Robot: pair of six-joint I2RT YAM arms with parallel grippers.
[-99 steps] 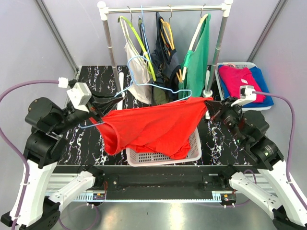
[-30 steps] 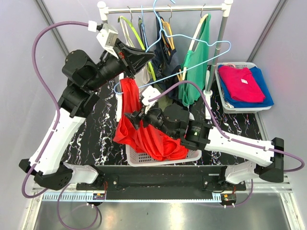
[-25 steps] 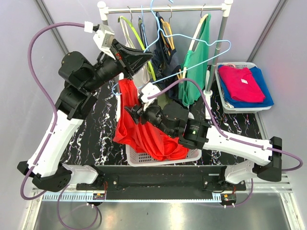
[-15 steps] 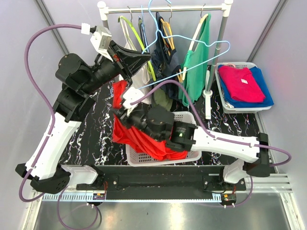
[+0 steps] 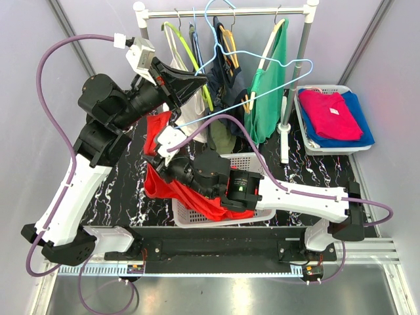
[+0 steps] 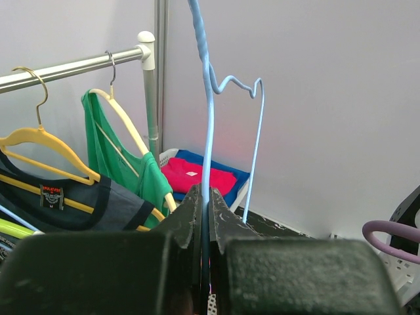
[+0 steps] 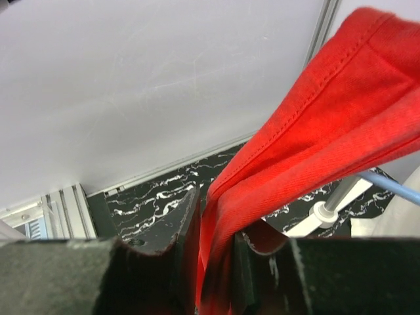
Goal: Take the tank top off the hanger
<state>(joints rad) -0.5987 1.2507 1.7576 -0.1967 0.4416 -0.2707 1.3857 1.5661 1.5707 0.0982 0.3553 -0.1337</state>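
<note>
Right gripper was pinched onto a fold of the red tank top. A second earlier its jaws were spread. It had also shifted from over the back-left corner of the white basket to just left of that basket, nearer the front, dragging the cloth with it.

Left gripper was pressed together on the light-blue wire hanger. It stayed high above and behind the basket's back-left corner, barely moved.

The hanger's long axis was tilted. Its low end sat behind the basket's left side, its high end rose over the back-right, and the hook was uppermost.

The tank top ran as a bunched band. The upper part was raised near the hanger's low end, behind the basket's back-left corner. From there it went down past the right gripper to a heap in the basket's front-left. A second earlier more of it had hung straight below the hanger.

The cloth was plain red with a stitched hem, creased and pulled taut at the pinch. Blue wire showed right beside it in the right wrist view. Couldn't tell if a strap was still looped on the hanger.
</note>
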